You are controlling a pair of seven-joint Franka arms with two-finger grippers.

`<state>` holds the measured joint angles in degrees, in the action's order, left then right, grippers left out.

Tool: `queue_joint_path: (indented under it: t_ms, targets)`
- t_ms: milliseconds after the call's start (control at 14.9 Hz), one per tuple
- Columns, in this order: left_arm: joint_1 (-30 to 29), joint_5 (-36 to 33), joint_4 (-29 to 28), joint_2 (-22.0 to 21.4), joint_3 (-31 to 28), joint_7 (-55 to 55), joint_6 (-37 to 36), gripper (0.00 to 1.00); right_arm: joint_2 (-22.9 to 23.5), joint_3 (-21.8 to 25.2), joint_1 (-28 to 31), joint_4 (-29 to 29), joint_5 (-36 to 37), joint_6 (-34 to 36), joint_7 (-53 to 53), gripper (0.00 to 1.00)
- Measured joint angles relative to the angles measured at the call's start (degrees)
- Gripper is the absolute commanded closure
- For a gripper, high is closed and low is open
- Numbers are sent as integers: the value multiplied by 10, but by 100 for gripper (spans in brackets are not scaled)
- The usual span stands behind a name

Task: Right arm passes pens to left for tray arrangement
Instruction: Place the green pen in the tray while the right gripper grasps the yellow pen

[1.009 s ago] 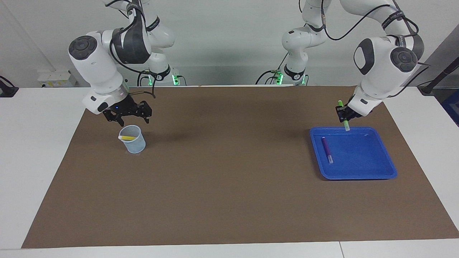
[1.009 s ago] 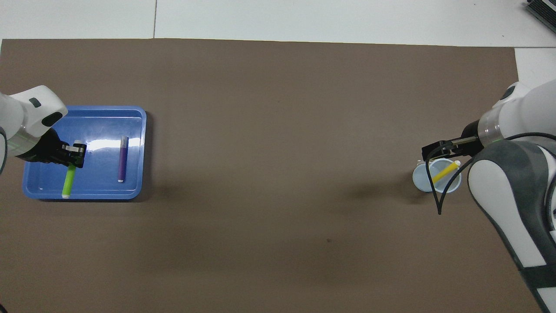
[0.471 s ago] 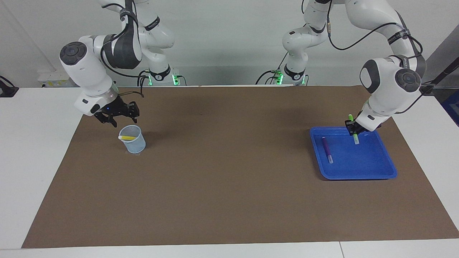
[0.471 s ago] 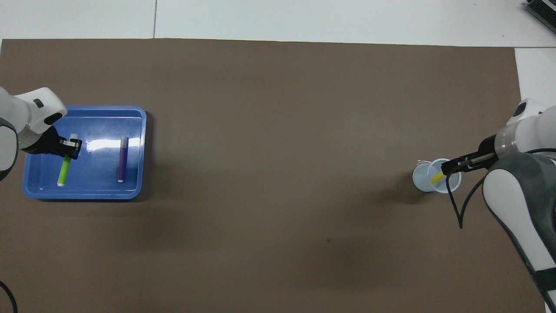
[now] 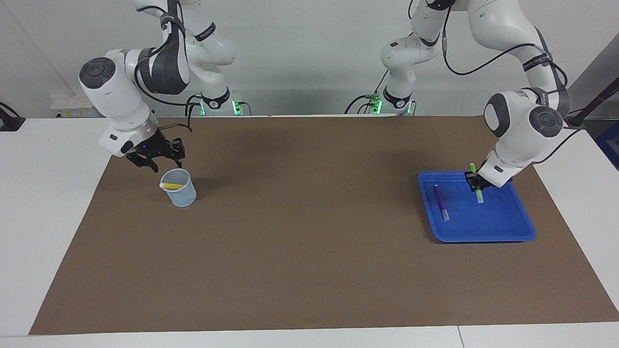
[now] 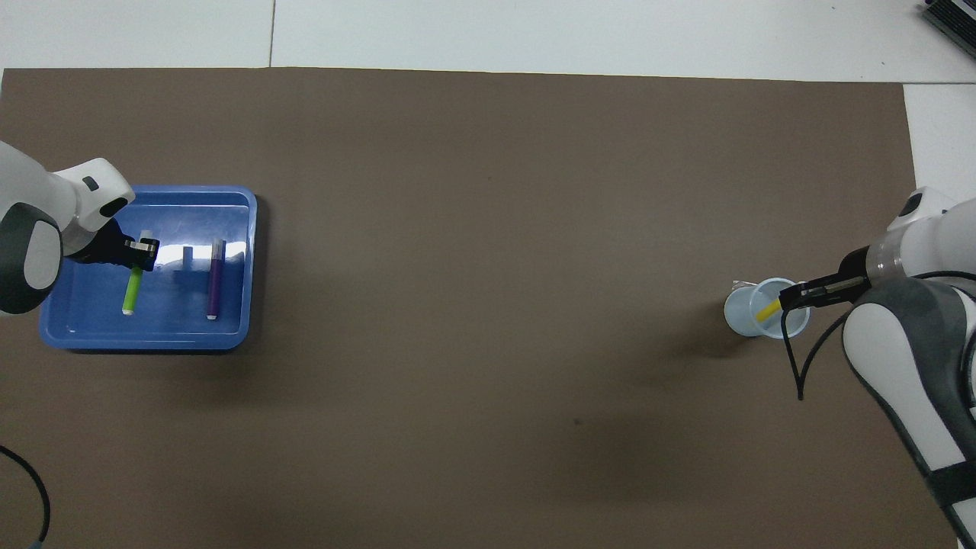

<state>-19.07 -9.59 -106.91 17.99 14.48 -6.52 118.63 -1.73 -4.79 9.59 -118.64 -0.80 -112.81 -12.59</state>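
The blue tray (image 5: pixel 503 228) (image 6: pixel 229 335) lies at the left arm's end of the table. A purple pen (image 5: pixel 440 201) (image 6: pixel 215 288) lies flat in it. Beside that pen, my left gripper (image 5: pixel 475 181) (image 6: pixel 142 255) is shut on the green pen (image 5: pixel 479 195) (image 6: pixel 131 293), which slants down with its lower tip close to the tray floor. At the right arm's end the yellow pen (image 5: pixel 170 185) (image 6: pixel 766 310) leans inside a pale-blue mesh cup (image 5: pixel 182 194) (image 6: pixel 741 320). My right gripper (image 5: pixel 158 157) (image 6: pixel 793 296) hangs just over the cup's rim, at the pen's upper end.
A brown mat (image 5: pixel 309 251) covers most of the white table (image 5: pixel 53 203). A black cable (image 6: pixel 799 377) loops down from the right arm next to the cup. Another cable (image 6: pixel 34 496) shows at the mat's corner near the left arm.
The left gripper has come down with the green pen from above the tray's rim into the tray. The right gripper has shifted over the cup to the yellow pen's upper end.
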Motion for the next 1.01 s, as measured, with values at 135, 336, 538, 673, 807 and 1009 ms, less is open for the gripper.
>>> queue_joint_path:
  t_ms: [135, 336, 538, 673, 807, 1009]
  targets:
    - [-2, 0, -5, 5, 0, 6, 19, 100, 1, 0, 10, -2, 0, 1, 36, 39]
    - [-2, 0, -37, 7, 1, 22, 68, 100, 2, 0, 23, -3, -1, 0, 112, 42]
    - [-2, 0, -63, 7, 1, 26, 101, 100, 14, -3, 23, -3, -13, -14, 237, 43]
    - [-2, 0, -71, 7, 1, 27, 111, 100, 23, -3, 23, -3, -27, -23, 293, 49]
    - [-2, -9, -76, 4, 2, 27, 119, 72, 32, -3, 25, -3, -28, -32, 319, 49]
    - [-2, -27, -84, 2, 3, 27, 132, 27, 46, -1, 35, -1, -29, -47, 326, 50]
